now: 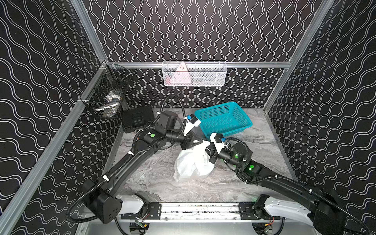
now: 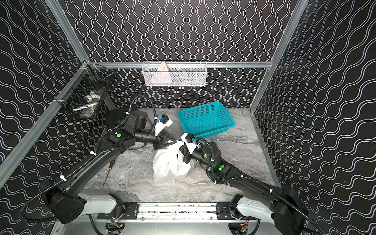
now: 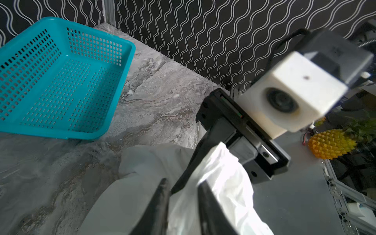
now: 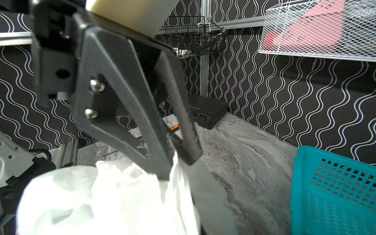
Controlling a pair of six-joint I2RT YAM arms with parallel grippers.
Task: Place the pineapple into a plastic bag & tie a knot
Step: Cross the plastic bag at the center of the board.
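White plastic bag [image 1: 191, 162] is pinched at its top by right tool, with left tool [image 1: 201, 140] closing on it. The pineapple [image 3: 329, 145] lies outside, by the right arm.

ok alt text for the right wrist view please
The left hand hangs close to the camera, closing on the top of a white plastic bag. Behind are a grey marble table and a teal basket.

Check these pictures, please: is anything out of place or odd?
Yes. In the left wrist view the pineapple lies outside the plastic bag, past the right arm, yet the left claw is closing and the right claw is shut on the bag's gathered top. Tying now would probably leave it out.
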